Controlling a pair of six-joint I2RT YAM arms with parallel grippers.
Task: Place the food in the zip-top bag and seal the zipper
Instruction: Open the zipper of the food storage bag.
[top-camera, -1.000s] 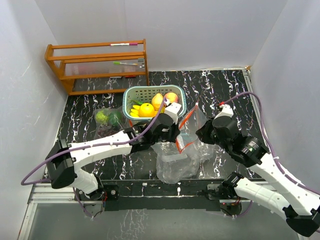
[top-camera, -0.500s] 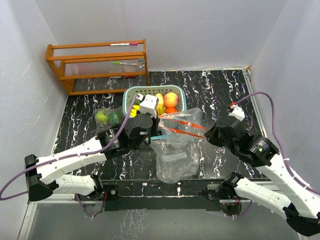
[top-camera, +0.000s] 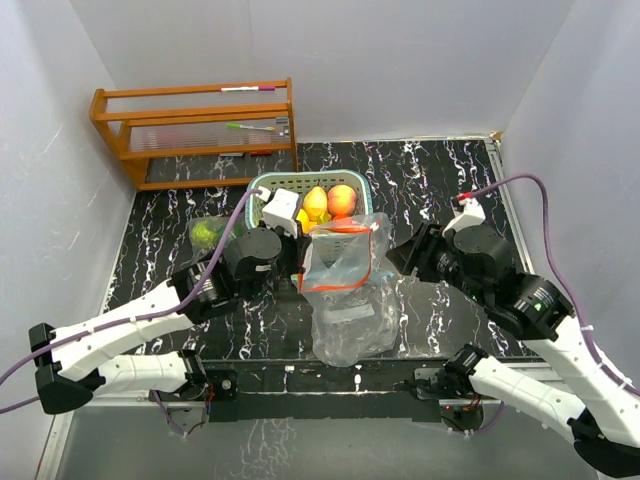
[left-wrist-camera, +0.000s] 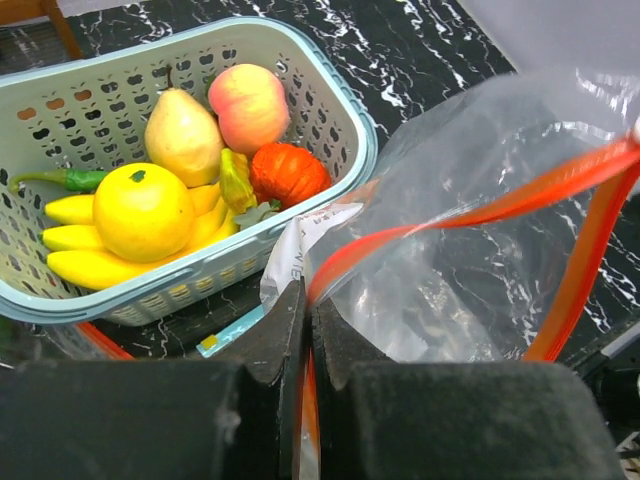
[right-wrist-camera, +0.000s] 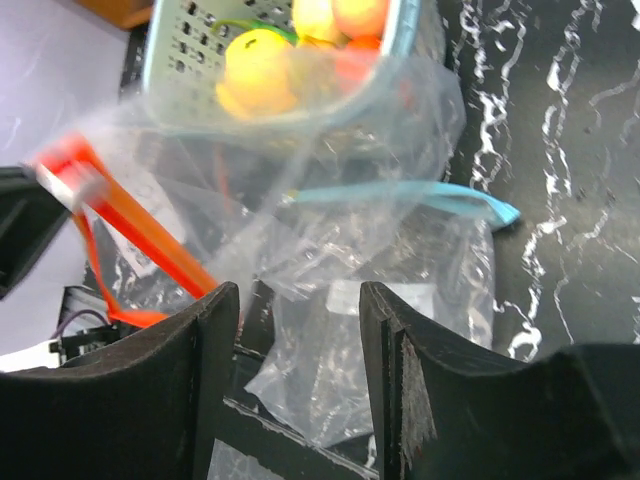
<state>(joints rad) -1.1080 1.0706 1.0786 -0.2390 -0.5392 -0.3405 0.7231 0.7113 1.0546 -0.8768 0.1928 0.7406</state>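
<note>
Just in front of the pale green perforated plastic basket (top-camera: 262, 186), we see the left arm stretched forward. Its left gripper (left-wrist-camera: 308, 300) is clenched on the orange zipper strip of the clear, crinkled zip-top bag (top-camera: 340, 265), whose mouth stands raised. To the front right of the basket, the right arm bends inward. Its right gripper (right-wrist-camera: 298, 300) is released, with matte black fingers (right-wrist-camera: 205, 350) apart beside the film. The food (left-wrist-camera: 145, 210) lies inside the basket: smooth toy fruits, round yellow, pear-shaped, ribbed orange, curved bananas.
</note>
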